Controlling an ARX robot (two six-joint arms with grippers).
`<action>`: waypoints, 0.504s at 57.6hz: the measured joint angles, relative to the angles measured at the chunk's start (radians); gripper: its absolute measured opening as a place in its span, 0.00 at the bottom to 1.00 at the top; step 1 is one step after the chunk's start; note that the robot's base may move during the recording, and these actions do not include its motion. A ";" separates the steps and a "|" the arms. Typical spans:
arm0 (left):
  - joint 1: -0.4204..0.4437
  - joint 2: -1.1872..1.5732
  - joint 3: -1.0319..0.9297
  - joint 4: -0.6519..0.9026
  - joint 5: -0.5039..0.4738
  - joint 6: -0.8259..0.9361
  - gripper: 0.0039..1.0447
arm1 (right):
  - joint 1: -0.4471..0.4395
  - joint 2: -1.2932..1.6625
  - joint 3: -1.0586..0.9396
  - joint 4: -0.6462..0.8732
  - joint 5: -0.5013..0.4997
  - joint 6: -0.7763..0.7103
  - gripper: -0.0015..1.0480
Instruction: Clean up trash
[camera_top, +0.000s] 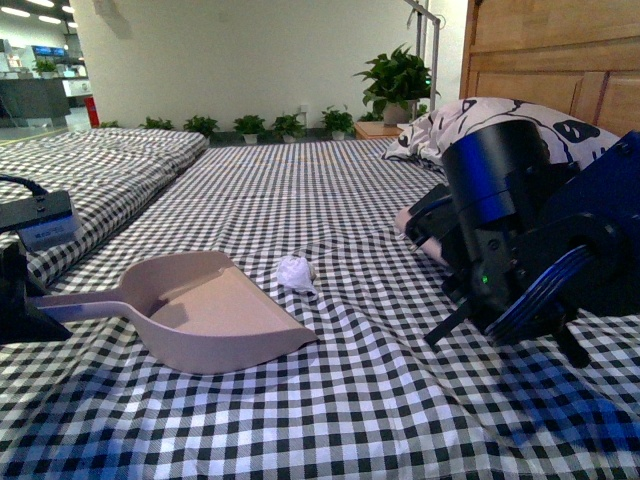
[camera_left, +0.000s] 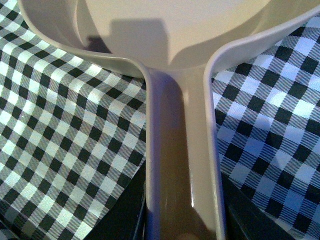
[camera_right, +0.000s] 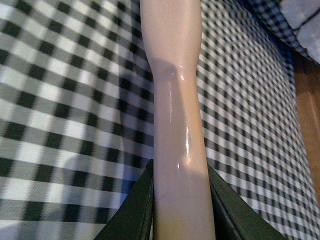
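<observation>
The trash (camera_top: 294, 271), a small crumpled white wad, lies on the checkered sheet just beyond the open mouth of the beige-pink dustpan (camera_top: 205, 312). My left gripper (camera_top: 22, 305), at the left edge, is shut on the dustpan's handle. In the left wrist view the handle (camera_left: 182, 160) runs between the dark fingers (camera_left: 125, 215) of my left gripper (camera_left: 184, 222). My right gripper (camera_top: 445, 245) is to the right of the wad, shut on the pink brush handle (camera_top: 412, 222). In the right wrist view the brush handle (camera_right: 177, 115) sits clamped in my right gripper (camera_right: 182, 212). The brush bristles are hidden.
The black-and-white checkered sheet (camera_top: 340, 400) covers the bed. A patterned pillow (camera_top: 500, 120) lies at the back right against a wooden headboard (camera_top: 560, 50). A second checkered bed (camera_top: 90, 160) lies to the left. Potted plants (camera_top: 395, 80) line the far wall.
</observation>
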 joint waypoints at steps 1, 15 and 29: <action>0.000 0.000 0.000 0.000 0.000 0.000 0.25 | 0.005 0.003 0.000 -0.005 -0.005 0.001 0.20; 0.000 0.000 0.000 0.000 0.000 0.000 0.25 | 0.101 -0.010 -0.022 -0.227 -0.264 0.112 0.20; 0.002 0.000 0.000 0.000 -0.002 0.004 0.25 | 0.104 -0.151 -0.066 -0.329 -0.664 0.204 0.20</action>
